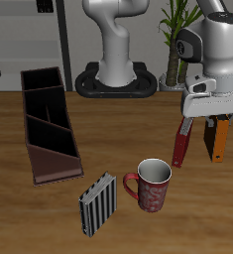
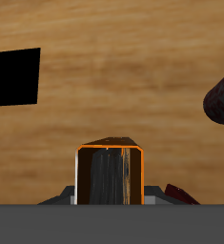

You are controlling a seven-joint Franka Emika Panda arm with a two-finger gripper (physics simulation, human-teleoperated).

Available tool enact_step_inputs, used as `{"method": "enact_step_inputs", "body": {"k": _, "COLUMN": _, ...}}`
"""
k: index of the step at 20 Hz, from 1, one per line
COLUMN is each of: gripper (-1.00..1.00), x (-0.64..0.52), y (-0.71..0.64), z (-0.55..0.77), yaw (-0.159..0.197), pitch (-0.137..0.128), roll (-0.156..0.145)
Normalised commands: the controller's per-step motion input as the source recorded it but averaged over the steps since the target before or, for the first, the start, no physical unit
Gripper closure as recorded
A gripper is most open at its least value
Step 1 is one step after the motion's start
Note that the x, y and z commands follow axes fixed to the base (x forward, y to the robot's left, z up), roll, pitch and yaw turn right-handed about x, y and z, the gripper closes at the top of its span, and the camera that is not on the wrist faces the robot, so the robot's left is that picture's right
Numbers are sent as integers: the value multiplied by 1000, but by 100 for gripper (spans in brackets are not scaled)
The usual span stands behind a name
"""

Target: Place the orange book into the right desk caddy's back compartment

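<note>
One book is in hand: the end effector [image 1: 215, 120] has its fingers closed on the orange book [image 1: 219, 141], which still stands on end on the worktop [image 1: 49, 223], long axis near vertical. The wrist view shows the same book [image 2: 109, 172] held between the fingers, end-on, with an orange outline around a dark grey face.

The right desk caddy [image 1: 47, 121] lies well apart from the held book, across the worktop on the opposite side. Its long axis runs front to back, sloped low end toward the front edge. The back compartment [image 1: 40, 78] is the square section at the far end and appears empty.

Judgement: the carry runs sideways across the worktop and slightly back, then a descent into that end section.

Other items: dark red book [image 1: 179, 142] just beside the orange one, mug [image 1: 153, 185], and grey-and-black striped block [image 1: 97, 204] near the front; all sit below the likely path.
</note>
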Motion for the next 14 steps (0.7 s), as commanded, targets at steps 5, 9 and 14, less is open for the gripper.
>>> {"method": "enact_step_inputs", "body": {"k": 5, "gripper": 100, "x": -222, "y": -159, "z": 510, "yaw": 14, "pitch": -58, "roll": 8}}
{"method": "enact_step_inputs", "body": {"k": 9, "gripper": 100, "x": -322, "y": -215, "z": 655, "yaw": 11, "pitch": -70, "roll": 14}}
{"method": "enact_step_inputs", "body": {"k": 14, "gripper": 100, "x": -478, "y": -219, "z": 608, "yaw": 29, "pitch": -52, "roll": 26}}
